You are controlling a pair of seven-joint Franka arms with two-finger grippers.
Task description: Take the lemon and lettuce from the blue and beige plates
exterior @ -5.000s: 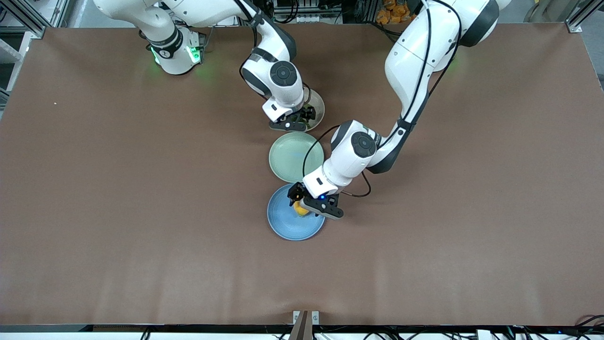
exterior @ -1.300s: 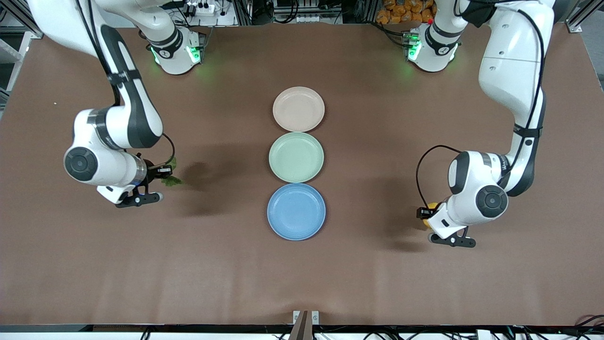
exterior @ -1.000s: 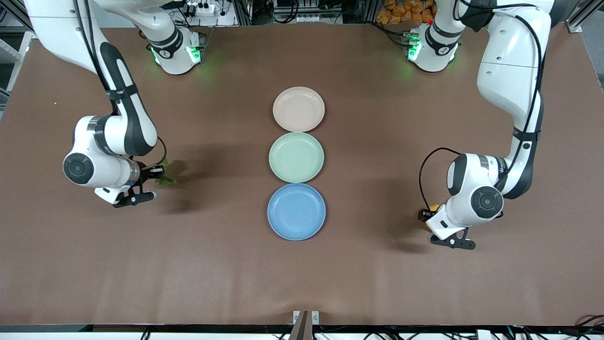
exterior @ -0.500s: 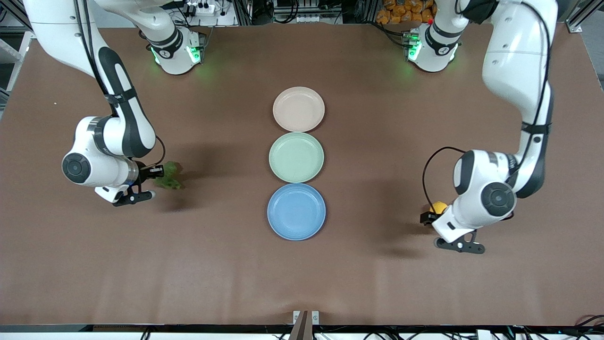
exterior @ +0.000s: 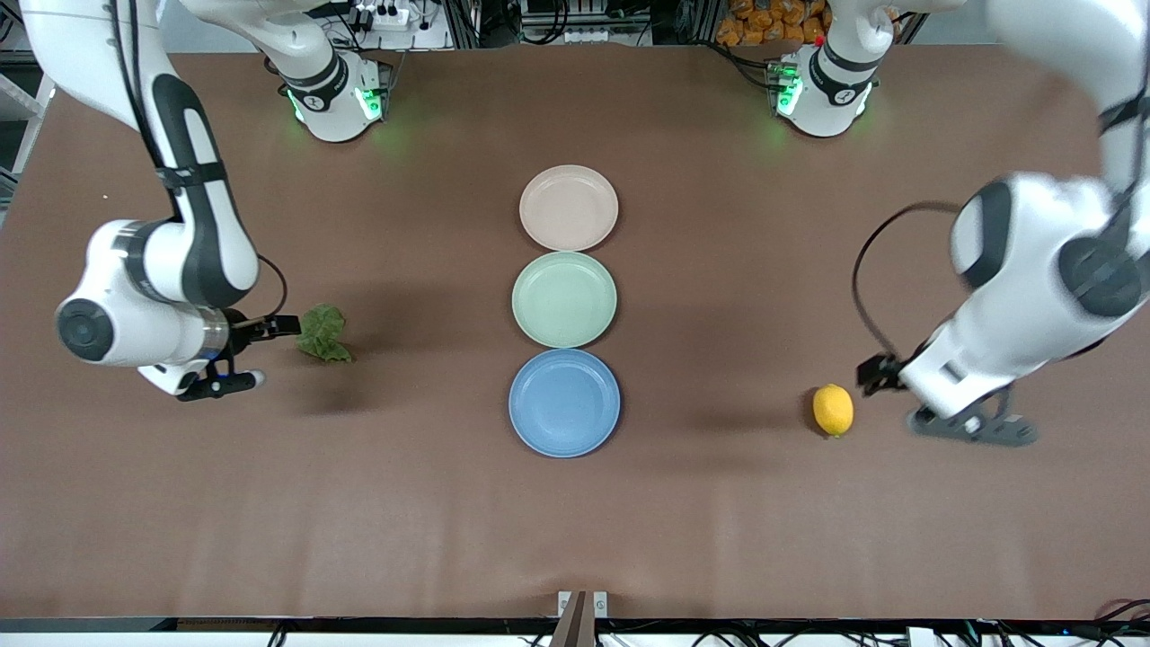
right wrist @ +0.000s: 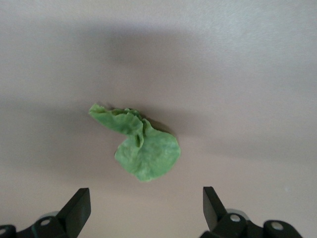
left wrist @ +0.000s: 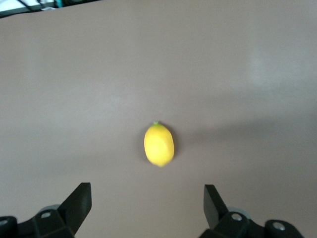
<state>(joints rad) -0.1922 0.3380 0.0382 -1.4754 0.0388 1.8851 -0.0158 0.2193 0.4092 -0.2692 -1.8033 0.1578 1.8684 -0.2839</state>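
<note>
- My left gripper (exterior: 939,404) hangs over bare table toward the left arm's end, fingers spread wide and holding nothing; in the left wrist view the two fingertips (left wrist: 79,198) stand well apart with open table between them.
- The lemon (exterior: 833,410) lies on the table (exterior: 575,530) just beside that gripper, apart from both fingers. It sits well apart from the blue plate (exterior: 564,403), with plain brown surface all round it.
- My right gripper (exterior: 238,355) is over the table toward the right arm's end, also spread wide and empty; the right wrist view shows its fingertips (right wrist: 78,206) on either side of a broad gap.
- The lettuce (exterior: 322,332) lies on the table just beside that gripper, a crumpled green leaf touching neither finger (right wrist: 146,151).
- Three plates run in a row down the middle of the table: the beige plate (exterior: 569,207) farthest from the front camera, the green plate (exterior: 564,298) in the middle, the blue plate nearest. Their rims almost touch one another. All three are bare.
- Wide open table lies between the row of plates and each of my grippers, and more open surface stretches from the blue plate down to the table's near edge.
</note>
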